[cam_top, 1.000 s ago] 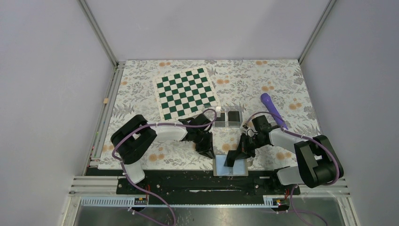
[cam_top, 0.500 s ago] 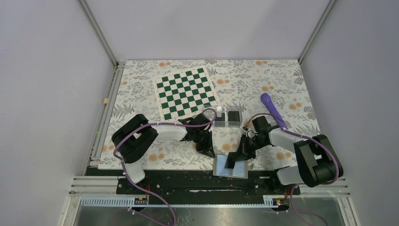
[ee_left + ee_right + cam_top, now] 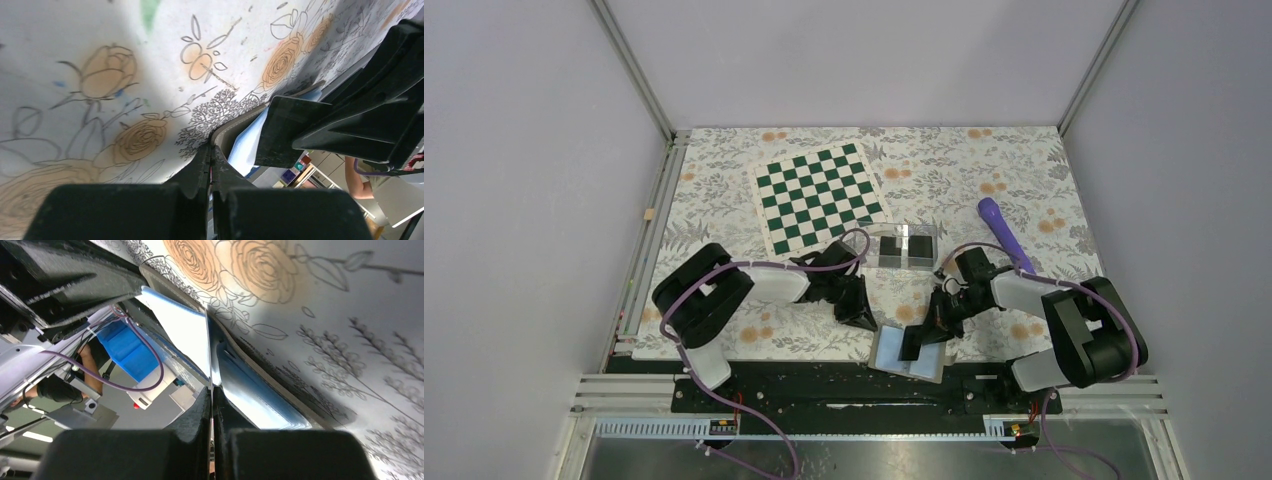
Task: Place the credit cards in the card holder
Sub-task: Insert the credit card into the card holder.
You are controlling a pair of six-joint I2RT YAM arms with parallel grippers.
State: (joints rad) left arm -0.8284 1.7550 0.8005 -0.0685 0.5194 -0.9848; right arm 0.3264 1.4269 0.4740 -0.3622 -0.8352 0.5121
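The clear card holder sits mid-table with two black credit cards inside it. Near the front edge an open taupe wallet lies with its light-blue inside up, turned slightly askew. My right gripper is shut on a black credit card that slants down onto the wallet. In the right wrist view that card shows edge-on between my jaws. My left gripper is shut, its tips touching the wallet's taupe rim, beside the held card.
A green-and-white chessboard lies at the back left. A purple pen-like object lies right of the card holder. The black rail with both arm bases runs just in front of the wallet.
My left gripper closed fully and drew slightly left. The wallet slid left and rotated a little. My right gripper shifted slightly with it, still holding the card.
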